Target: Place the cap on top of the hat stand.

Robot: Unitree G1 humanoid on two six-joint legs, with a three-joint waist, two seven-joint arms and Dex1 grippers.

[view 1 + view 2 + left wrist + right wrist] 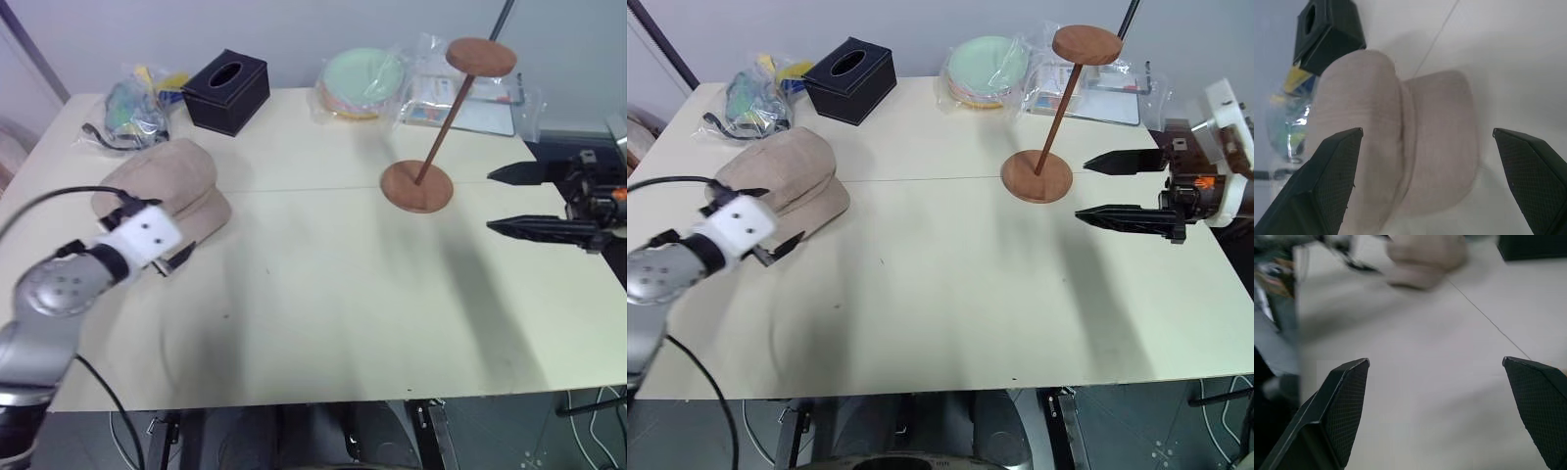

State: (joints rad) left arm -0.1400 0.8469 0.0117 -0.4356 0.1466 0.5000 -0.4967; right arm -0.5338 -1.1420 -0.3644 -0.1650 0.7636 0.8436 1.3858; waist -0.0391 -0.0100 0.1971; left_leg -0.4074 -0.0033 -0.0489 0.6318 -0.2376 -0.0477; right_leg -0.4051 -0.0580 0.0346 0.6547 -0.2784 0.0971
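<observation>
Between the cap (162, 191) and hat stand (431, 132) lies bare table (323, 284); both end effectors gape, empty.

Cap (162, 186): soft matt beige cloth. Hat stand (431, 147): smooth reddish-brown wood. Table (323, 294): matt cream. My fingers (1334, 166): black, fine-textured pads. Plates (361, 80) upper centre: wrapped in glossy plastic.

Cream table (323, 323), faint seam line across middle. Black tissue box (227, 90) near far edge, oval slot on top. Clear bag of colourful items (137, 106) just beside box, toward far left corner. Stack of pale green plates (361, 82) in plastic wrap at far edge. Flat plastic-wrapped packet (470, 106) beside plates.
</observation>
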